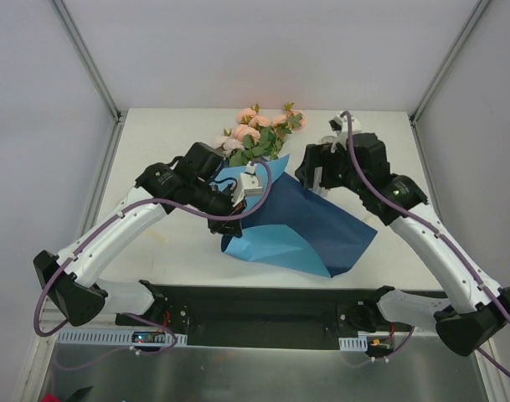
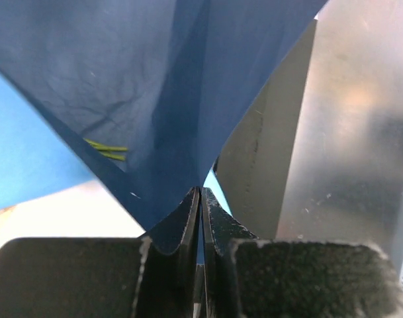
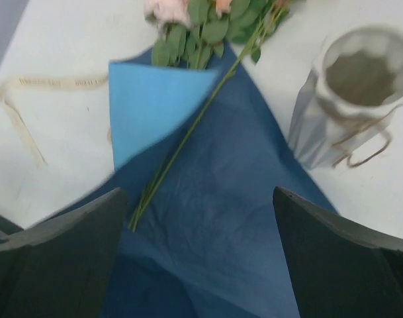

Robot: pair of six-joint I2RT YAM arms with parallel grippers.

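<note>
**Vase, ribbon and a white table**

A white table (image 1: pixel 154 134) carries everything. A grey ribbed vase (image 3: pixel 350 99) stands upright toward the far edge, its open mouth up. Twine (image 3: pixel 368 151) is tied round it and hangs in a loop at its side. A cream ribbon (image 3: pixel 55 82) lies loose and flat on the bare top toward the left edge, well apart from the vase. Metal posts (image 1: pixel 89 63) rise at the far corners, with pale walls (image 1: pixel 263 50) behind. A black plate (image 1: pixel 263 306) runs along the near edge.

Blue paper sheet (image 1: pixel 321 230), one corner raised
</note>
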